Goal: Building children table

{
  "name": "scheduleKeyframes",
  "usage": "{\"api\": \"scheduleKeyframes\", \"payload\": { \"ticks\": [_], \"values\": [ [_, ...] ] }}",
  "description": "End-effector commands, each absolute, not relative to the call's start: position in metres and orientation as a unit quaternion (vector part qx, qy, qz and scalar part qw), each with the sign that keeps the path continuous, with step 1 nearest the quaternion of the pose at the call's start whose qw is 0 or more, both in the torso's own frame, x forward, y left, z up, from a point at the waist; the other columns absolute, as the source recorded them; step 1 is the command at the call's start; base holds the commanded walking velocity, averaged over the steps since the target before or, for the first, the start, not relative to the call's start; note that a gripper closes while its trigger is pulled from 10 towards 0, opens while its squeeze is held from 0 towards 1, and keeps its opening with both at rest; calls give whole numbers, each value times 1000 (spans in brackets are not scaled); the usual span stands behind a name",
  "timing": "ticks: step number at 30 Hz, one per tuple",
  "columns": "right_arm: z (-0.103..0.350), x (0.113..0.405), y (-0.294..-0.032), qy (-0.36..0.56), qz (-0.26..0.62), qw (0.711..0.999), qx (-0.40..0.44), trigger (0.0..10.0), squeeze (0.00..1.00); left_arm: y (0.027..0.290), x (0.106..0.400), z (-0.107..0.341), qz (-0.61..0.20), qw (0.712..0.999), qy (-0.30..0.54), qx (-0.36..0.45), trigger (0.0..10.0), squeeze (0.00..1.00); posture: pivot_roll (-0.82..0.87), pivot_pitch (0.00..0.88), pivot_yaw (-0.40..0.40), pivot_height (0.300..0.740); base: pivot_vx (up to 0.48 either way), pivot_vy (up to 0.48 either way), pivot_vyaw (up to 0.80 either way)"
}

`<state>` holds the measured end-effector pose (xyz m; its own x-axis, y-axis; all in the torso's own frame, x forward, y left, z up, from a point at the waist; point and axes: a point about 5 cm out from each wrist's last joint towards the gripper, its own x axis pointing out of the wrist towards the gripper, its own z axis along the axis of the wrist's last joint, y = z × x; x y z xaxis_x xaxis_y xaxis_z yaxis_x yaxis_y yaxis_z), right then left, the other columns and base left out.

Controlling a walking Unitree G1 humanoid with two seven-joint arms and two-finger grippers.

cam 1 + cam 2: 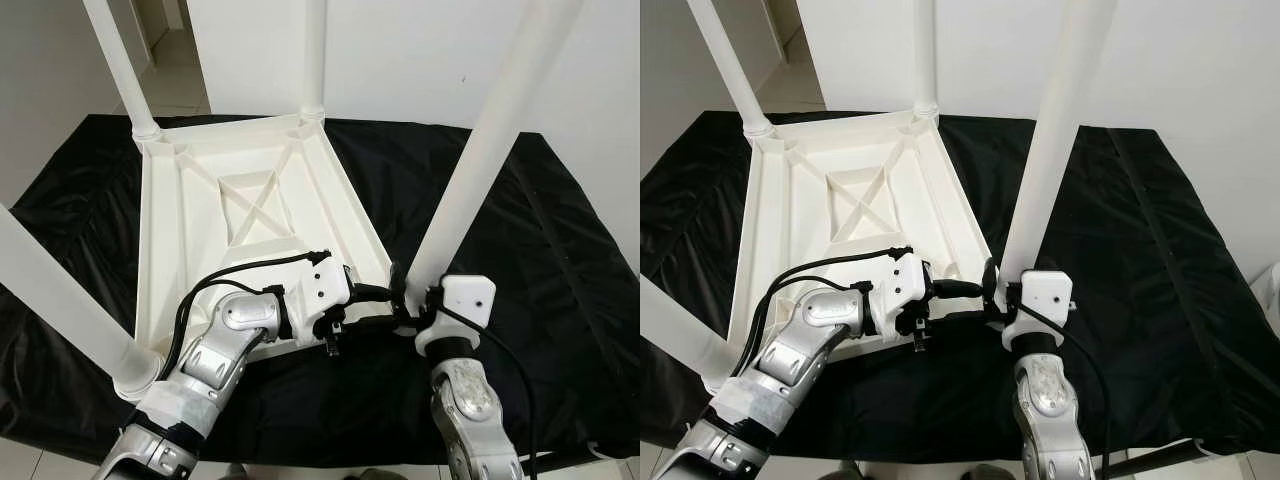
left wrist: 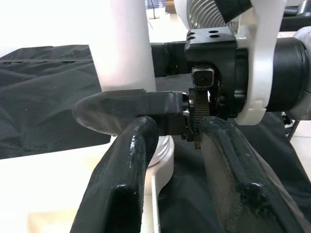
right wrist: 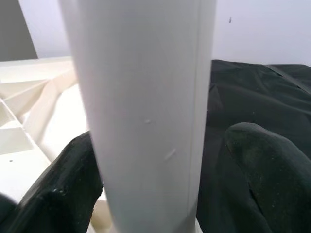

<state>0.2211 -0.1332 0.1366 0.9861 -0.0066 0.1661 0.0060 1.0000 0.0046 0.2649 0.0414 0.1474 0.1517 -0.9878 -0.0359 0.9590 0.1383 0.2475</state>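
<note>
White children table [image 1: 840,215] upside down on black cloth [image 1: 1120,250], underside ribs forming X at centre. Four white legs pointing up. Near-right leg [image 1: 1045,160] standing at table's near-right corner. Right gripper [image 1: 992,290] at base of that leg, fingers either side of it. Left gripper [image 1: 975,290] reaching in from table side toward same base, just beside right gripper.

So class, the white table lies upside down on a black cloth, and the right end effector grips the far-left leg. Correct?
Not quite. The right end effector grips the near-right leg, as the left eye view shows. The table does lie upside down on the black cloth.
</note>
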Motion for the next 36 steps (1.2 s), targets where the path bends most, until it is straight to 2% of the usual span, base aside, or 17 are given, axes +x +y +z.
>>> {"api": "scheduleKeyframes", "payload": {
  "ticks": [1,9,14,18,28,32,36],
  "values": [
    [143,213,-128,-107,26,994,10,10000,0,51,270,146,-629,769,-55,103,10000,0,-65,0,19,740,0,0,0],
    [132,188,-138,-89,49,995,-4,10000,0,72,271,148,-596,796,-49,94,10000,0,-71,9,40,740,0,0,0],
    [135,190,-137,-95,77,992,0,10000,0,90,278,148,-585,802,-36,116,10000,0,-66,17,39,740,0,0,0],
    [136,194,-131,-88,138,986,-16,10000,0,105,286,151,-575,806,-26,140,10000,0,-57,27,44,740,0,0,0],
    [140,199,-126,-89,185,979,-13,10000,0,130,294,152,-556,810,-9,186,10000,0,-45,33,42,740,0,0,0],
    [136,187,-117,-64,244,968,0,10000,0,156,300,151,-529,818,13,226,10000,0,-37,37,38,740,0,0,0],
    [135,183,-114,-56,255,965,5,10000,0,162,299,149,-528,816,25,232,10000,0,-40,44,37,740,0,0,0]
  ]
}}
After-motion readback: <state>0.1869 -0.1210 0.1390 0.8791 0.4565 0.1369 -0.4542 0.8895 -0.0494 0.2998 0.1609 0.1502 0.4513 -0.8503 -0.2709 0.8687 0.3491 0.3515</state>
